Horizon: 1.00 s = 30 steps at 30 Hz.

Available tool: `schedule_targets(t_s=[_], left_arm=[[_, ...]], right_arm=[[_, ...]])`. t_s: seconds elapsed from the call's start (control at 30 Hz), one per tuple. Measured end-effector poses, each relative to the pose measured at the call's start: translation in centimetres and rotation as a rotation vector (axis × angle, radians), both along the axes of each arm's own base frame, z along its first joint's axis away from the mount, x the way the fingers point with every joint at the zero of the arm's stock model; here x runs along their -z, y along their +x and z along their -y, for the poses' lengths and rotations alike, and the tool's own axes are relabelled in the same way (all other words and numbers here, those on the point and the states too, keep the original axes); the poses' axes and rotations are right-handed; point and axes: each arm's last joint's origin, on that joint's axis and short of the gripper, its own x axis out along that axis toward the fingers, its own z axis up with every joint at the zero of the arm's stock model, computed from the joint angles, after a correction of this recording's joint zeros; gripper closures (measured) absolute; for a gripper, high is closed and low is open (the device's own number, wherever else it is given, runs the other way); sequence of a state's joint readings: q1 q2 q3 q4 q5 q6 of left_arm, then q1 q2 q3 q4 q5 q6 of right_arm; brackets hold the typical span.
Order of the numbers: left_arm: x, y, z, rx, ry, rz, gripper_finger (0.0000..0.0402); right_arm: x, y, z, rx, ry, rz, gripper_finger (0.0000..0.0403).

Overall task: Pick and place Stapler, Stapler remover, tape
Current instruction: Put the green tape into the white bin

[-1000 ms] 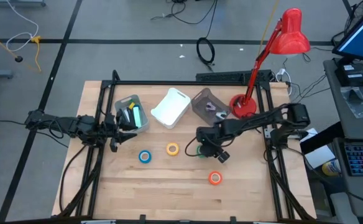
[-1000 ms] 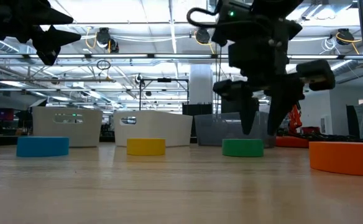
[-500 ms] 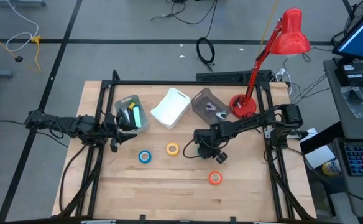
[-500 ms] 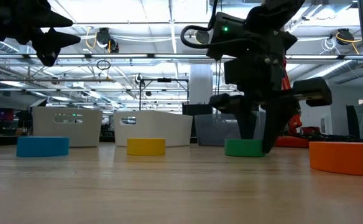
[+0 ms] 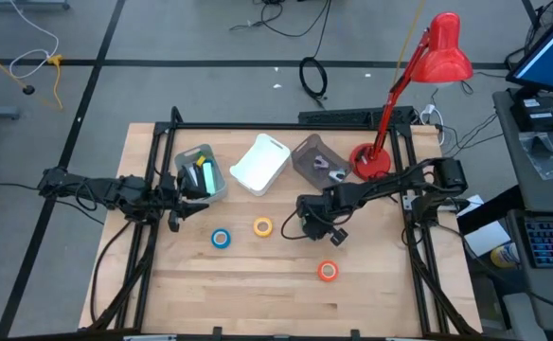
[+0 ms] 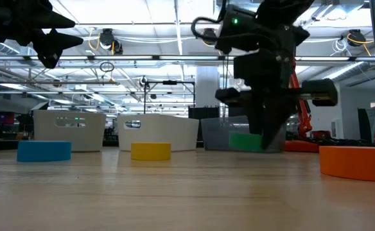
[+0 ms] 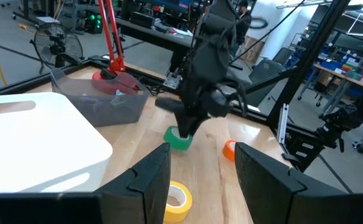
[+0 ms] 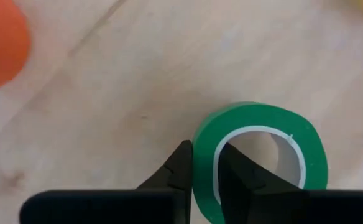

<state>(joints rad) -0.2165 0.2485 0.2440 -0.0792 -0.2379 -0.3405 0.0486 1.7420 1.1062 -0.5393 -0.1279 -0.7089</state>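
The right gripper (image 8: 201, 177) pinches the wall of the green tape roll (image 8: 262, 158), one finger outside the ring and the other inside its pale core. In the low view the roll (image 6: 244, 141) hangs clear of the tabletop, partly hidden behind the dark fingers, so only a green sliver shows. From above, the gripper (image 5: 307, 225) covers the roll almost entirely and it cannot be made out there. In the left wrist view the roll (image 7: 179, 139) shows under the right arm, though whether it touches the wood cannot be told from that angle.

The left gripper (image 5: 174, 201) waits at the table's left side, beside the grey bin (image 5: 201, 175); its fingers (image 7: 145, 180) stand spread with nothing between them. In the low view only part of it (image 6: 46, 38) shows, cut off at the upper corner.

The blue roll (image 5: 221, 238) and the yellow roll (image 5: 263, 227) lie near each other on the wooden table (image 5: 258, 284), and the orange roll (image 5: 328, 271) lies apart, nearer the front edge; in the right wrist view just an edge of it (image 8: 1, 43) shows. A white bin (image 5: 259, 163) and a clear bin (image 5: 312, 159) stand along the back. What lies in the grey and clear bins is too small to tell. A red desk lamp (image 5: 419, 85) stands at the back right.
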Motion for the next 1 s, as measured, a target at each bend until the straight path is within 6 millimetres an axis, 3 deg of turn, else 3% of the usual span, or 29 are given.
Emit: schedule_targets(t_s=[0.1, 0.3, 0.57, 0.77, 1.0], left_arm=[[0.0, 0.0, 0.0, 0.000, 0.000, 0.000, 0.0220], [0.0, 0.0, 0.0, 0.001, 0.004, 0.000, 0.0220], [0.0, 0.0, 0.0, 0.001, 0.005, 0.000, 0.0220], [0.0, 0.0, 0.0, 0.000, -0.001, 0.002, 0.0220], [0.0, 0.0, 0.0, 0.000, -0.003, 0.002, 0.0220]], right_arm=[[-2.0, 0.3, 0.1, -0.012, -0.027, 0.069, 0.0367], [-7.9, 1.8, 0.4, -0.027, -0.067, 0.327, 0.0367], [-14.0, 4.0, 2.9, 0.089, -0.056, 0.752, 0.0367], [-15.5, 4.5, 5.9, 0.231, -0.031, 0.902, 0.0367], [-15.1, 4.4, 9.0, 0.370, 0.002, 0.906, 0.0366]])
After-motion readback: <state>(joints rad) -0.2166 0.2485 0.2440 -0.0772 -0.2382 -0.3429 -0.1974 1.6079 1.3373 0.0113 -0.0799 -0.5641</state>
